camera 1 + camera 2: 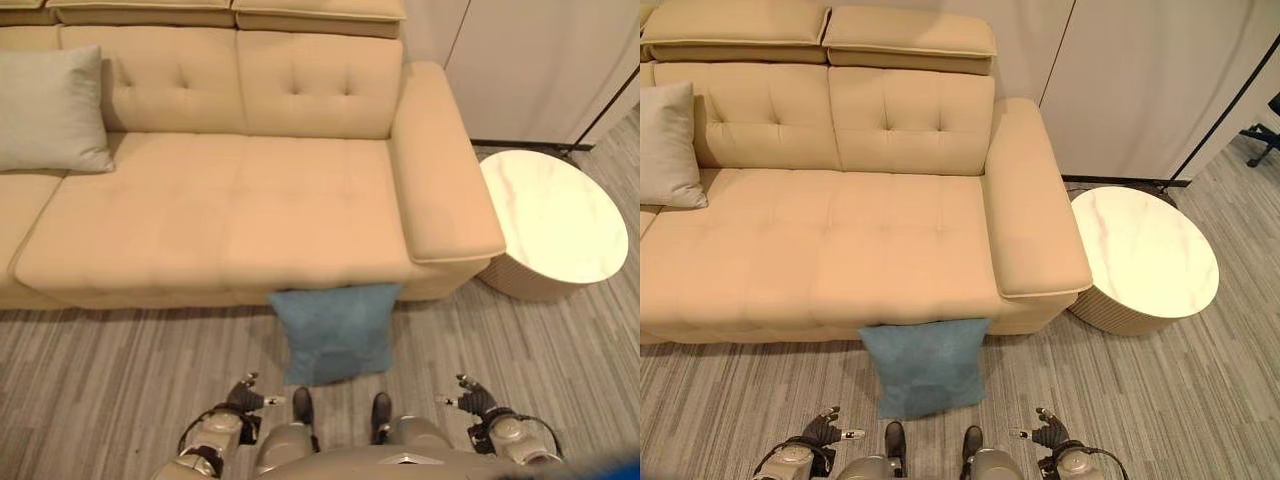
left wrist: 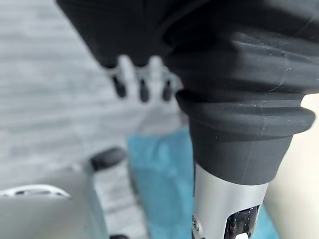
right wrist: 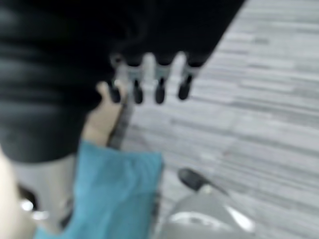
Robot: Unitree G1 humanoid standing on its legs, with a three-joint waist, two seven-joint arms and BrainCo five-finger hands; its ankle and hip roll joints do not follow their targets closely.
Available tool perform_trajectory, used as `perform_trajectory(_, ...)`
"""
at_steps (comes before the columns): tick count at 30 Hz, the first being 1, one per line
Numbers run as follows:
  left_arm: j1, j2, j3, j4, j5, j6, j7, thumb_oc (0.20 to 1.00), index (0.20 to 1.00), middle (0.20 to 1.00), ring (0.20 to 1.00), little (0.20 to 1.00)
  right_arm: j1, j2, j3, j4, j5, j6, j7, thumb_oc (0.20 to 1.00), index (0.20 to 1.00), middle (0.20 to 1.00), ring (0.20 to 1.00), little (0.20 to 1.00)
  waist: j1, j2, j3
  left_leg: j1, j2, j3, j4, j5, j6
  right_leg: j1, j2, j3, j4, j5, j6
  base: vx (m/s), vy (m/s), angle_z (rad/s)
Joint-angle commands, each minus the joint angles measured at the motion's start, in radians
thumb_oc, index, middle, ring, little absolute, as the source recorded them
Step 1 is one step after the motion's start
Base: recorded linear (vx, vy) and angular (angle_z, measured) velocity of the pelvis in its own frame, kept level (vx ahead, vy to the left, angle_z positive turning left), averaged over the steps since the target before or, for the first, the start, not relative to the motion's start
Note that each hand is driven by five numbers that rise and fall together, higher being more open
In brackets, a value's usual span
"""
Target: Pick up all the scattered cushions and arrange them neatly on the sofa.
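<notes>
Striped floor (image 1: pixel 100 370): blue cushion (image 1: pixel 335 335) against sofa (image 1: pixel 230 230); round table (image 1: pixel 555 215) right; both robot hands (image 1: pixel 245 395) (image 1: pixel 475 397) relaxed, empty.

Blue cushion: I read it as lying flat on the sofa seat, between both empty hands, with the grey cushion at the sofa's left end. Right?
Not quite. The blue cushion is on the floor, leaning against the sofa's front edge, as the left eye view shows. The rest holds: it sits between the empty left hand and right hand, and the grey cushion is at the left end.

Blue cushion (image 1: pixel 335 335) on floor vs sofa (image 1: pixel 250 220) front; grey cushion (image 1: pixel 50 110) on seat.
</notes>
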Motion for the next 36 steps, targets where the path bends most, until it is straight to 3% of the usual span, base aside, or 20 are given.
perform_trajectory(1, -0.039, 0.014, 0.014, -0.022, -0.04, -0.034, 0.037, 1.0, 1.0, 1.0, 1.0, 1.0, -0.055, -0.003, -0.004, -0.036, 0.05, -0.031, -0.031, 1.0, 1.0, 1.0, 1.0, 1.0, 0.01, -0.031, 0.018, -0.042, -0.012, -0.001, 0.074, -0.043, -0.046, -0.06, -0.032, 0.062, -0.008, 0.08, 0.087, -0.09, 0.013, -0.08)
perform_trajectory(3, -0.082, 0.031, 0.018, -0.089, -0.101, -0.061, 0.076, 1.0, 1.0, 1.0, 1.0, 1.0, -0.098, -0.023, -0.009, -0.099, 0.081, -0.047, -0.059, 1.0, 1.0, 1.0, 1.0, 1.0, 0.013, -0.024, 0.082, -0.116, -0.014, -0.004, 0.123, -0.045, -0.043, -0.142, -0.042, 0.067, 0.042, 0.086, 0.083, -0.25, 0.023, -0.07)
perform_trajectory(5, -0.082, 0.031, 0.018, -0.089, -0.101, -0.061, 0.076, 1.0, 1.0, 1.0, 1.0, 1.0, -0.099, -0.023, -0.01, -0.099, 0.081, -0.047, -0.059, 1.0, 1.0, 1.0, 1.0, 1.0, 0.013, -0.024, 0.08, -0.12, -0.014, -0.004, 0.125, -0.045, -0.043, -0.145, -0.042, 0.067, 0.044, 0.085, 0.083, -0.16, 0.012, 0.0)
perform_trajectory(8, -0.162, 0.064, 0.009, -0.198, -0.178, -0.094, 0.119, 1.0, 1.0, 1.0, 1.0, 1.0, -0.167, -0.073, -0.016, -0.254, 0.121, -0.071, -0.101, 1.0, 1.0, 1.0, 1.0, 1.0, 0.007, -0.005, 0.165, -0.294, -0.01, 0.001, 0.246, -0.045, -0.039, -0.322, -0.064, 0.062, 0.167, 0.084, 0.069, -0.24, 0.009, 0.07)
perform_trajectory(12, -0.197, 0.072, 0.015, -0.214, -0.204, -0.105, 0.142, 1.0, 1.0, 1.0, 1.0, 1.0, -0.198, -0.09, -0.011, -0.319, 0.12, -0.078, -0.121, 1.0, 1.0, 1.0, 1.0, 1.0, 0.001, -0.002, 0.179, -0.378, 0.005, 0.001, 0.302, -0.05, -0.04, -0.404, -0.075, 0.06, 0.223, 0.07, 0.065, -0.11, -0.027, 0.1)
perform_trajectory(15, -0.271, 0.083, 0.021, -0.242, -0.264, -0.125, 0.182, 1.0, 1.0, 1.0, 1.0, 1.0, -0.288, -0.107, 0.007, -0.368, 0.124, -0.091, -0.165, 1.0, 1.0, 1.0, 1.0, 1.0, -0.006, 0.004, 0.198, -0.541, 0.036, 0.002, 0.417, -0.062, -0.046, -0.563, -0.082, 0.067, 0.32, 0.06, 0.059, -0.1, -0.056, 0.0)
perform_trajectory(16, -0.285, 0.085, 0.023, -0.247, -0.281, -0.134, 0.193, 1.0, 1.0, 1.0, 1.0, 1.0, -0.317, -0.11, 0.019, -0.37, 0.122, -0.096, -0.175, 1.0, 1.0, 1.0, 1.0, 1.0, -0.004, 0.009, 0.202, -0.564, 0.045, -0.004, 0.444, -0.094, -0.055, -0.593, -0.079, 0.07, 0.354, 0.029, 0.066, -0.04, -0.054, -0.02)
perform_trajectory(18, -0.301, 0.096, 0.027, -0.262, -0.295, -0.14, 0.204, 1.0, 1.0, 1.0, 1.0, 1.0, -0.337, -0.116, 0.023, -0.39, 0.126, -0.095, -0.185, 1.0, 1.0, 1.0, 1.0, 1.0, -0.006, 0.009, 0.209, -0.615, 0.053, -0.005, 0.482, -0.095, -0.057, -0.639, -0.077, 0.077, 0.382, 0.028, 0.064, -0.05, -0.038, -0.02)
perform_trajectory(22, -0.44, 0.148, 0.012, -0.257, -0.327, -0.142, 0.238, 1.0, 1.0, 1.0, 1.0, 1.0, -0.499, -0.154, 0.05, -0.415, 0.134, -0.107, -0.235, 1.0, 1.0, 1.0, 1.0, 1.0, -0.015, 0.012, 0.239, -0.861, 0.077, -0.016, 0.608, -0.096, -0.055, -0.887, -0.077, 0.107, 0.518, 0.019, 0.05, -0.11, -0.03, 0.01)
perform_trajectory(25, -0.483, 0.161, 0.008, -0.275, -0.336, -0.143, 0.247, 1.0, 1.0, 1.0, 1.0, 1.0, -0.541, -0.169, 0.051, -0.412, 0.133, -0.107, -0.245, 1.0, 1.0, 1.0, 1.0, 1.0, -0.018, 0.015, 0.242, -0.937, 0.085, -0.022, 0.636, -0.095, -0.058, -0.96, -0.078, 0.113, 0.55, 0.018, 0.048, -0.02, -0.005, -0.02)
perform_trajectory(27, -0.565, 0.193, 0.0, -0.289, -0.343, -0.146, 0.268, 1.0, 1.0, 1.0, 1.0, 1.0, -0.627, -0.193, 0.052, -0.38, 0.124, -0.098, -0.277, 1.0, 1.0, 1.0, 1.0, 1.0, -0.021, 0.023, 0.249, -1.069, 0.09, -0.029, 0.674, -0.09, -0.062, -1.095, -0.077, 0.121, 0.592, 0.021, 0.047, 0.0, 0.0, 0.0)
perform_trajectory(36, -0.759, 0.265, -0.032, -0.268, -0.395, -0.147, 0.292, 1.0, 1.0, 1.0, 1.0, 1.0, -0.822, -0.257, 0.076, -0.271, 0.153, -0.083, -0.298, 1.0, 1.0, 1.0, 1.0, 1.0, -0.027, 0.019, 0.261, -1.263, 0.085, -0.043, 0.761, -0.106, -0.046, -1.289, -0.068, 0.142, 0.669, 0.016, 0.044, 0.05, -0.008, -0.03)
